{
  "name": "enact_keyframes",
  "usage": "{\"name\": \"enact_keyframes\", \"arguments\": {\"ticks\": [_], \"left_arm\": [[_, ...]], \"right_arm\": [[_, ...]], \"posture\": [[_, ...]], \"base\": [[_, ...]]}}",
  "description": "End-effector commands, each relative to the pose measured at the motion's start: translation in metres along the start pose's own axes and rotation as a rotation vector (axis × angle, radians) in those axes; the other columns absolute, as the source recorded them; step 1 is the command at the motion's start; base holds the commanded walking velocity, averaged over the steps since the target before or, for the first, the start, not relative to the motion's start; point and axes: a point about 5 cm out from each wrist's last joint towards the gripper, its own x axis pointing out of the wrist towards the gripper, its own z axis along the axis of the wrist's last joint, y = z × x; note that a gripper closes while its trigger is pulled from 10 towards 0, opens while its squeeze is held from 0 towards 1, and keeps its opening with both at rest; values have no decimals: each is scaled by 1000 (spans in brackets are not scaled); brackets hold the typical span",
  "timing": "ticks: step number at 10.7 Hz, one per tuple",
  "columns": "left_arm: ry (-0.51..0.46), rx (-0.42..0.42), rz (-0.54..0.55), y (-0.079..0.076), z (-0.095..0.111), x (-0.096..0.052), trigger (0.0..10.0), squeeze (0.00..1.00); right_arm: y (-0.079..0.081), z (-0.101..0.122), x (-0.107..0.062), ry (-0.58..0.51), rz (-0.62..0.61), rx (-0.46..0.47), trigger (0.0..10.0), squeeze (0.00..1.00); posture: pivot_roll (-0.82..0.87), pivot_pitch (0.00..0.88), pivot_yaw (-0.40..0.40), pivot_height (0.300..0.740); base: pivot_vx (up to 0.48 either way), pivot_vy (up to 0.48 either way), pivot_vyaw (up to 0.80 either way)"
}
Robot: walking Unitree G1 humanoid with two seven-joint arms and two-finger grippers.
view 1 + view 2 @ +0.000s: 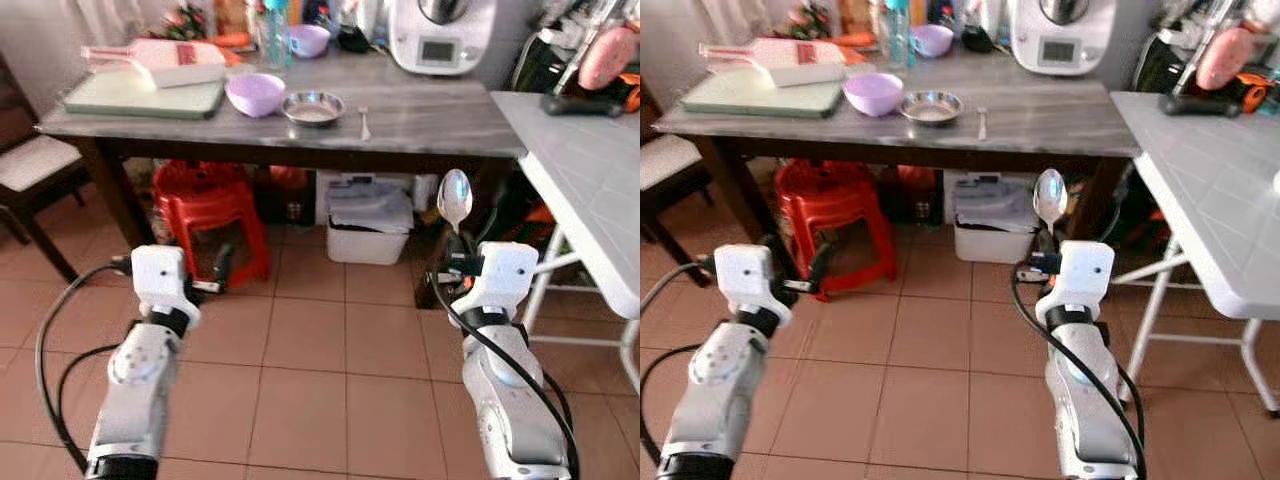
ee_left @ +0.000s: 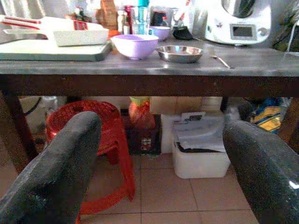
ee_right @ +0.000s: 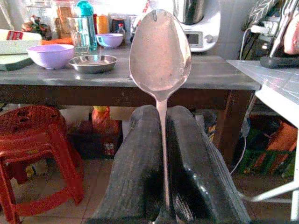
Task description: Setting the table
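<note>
Right wrist view shows the right tool [image 3: 161, 154] clamping a spoon [image 3: 160, 51] upright before the desk [image 1: 430, 115]; the left tool [image 2: 159, 154] hangs wide apart, holding nothing.

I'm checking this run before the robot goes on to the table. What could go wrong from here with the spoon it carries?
The right tool pinches the spoon only by its thin handle, bowl upright, so it might tip or slip on the way. Setting it down could knock the small fork or the steel dish on the grey table. The white table's edge is close to that arm.
</note>
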Motion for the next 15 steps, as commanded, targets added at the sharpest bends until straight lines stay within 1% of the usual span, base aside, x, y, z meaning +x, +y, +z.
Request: {"name": "enact_keyframes", "arguments": {"ticks": [1,3,15], "left_arm": [[-6,-7,-25,-5,3,2,10000,0],[-8,-24,-47,-8,3,3,10000,0],[-1,-38,-84,-18,3,6,10000,0]], "right_arm": [[-5,5,2,-23,-18,-16,10000,0],[-4,5,3,-25,-19,-17,10000,0],[-4,4,3,-24,-25,-14,10000,0]], "posture": [[84,55,-18,740],[82,54,-16,740],[82,56,-11,740]], "base": [[270,0,0],[309,0,0],[346,0,0]]}}
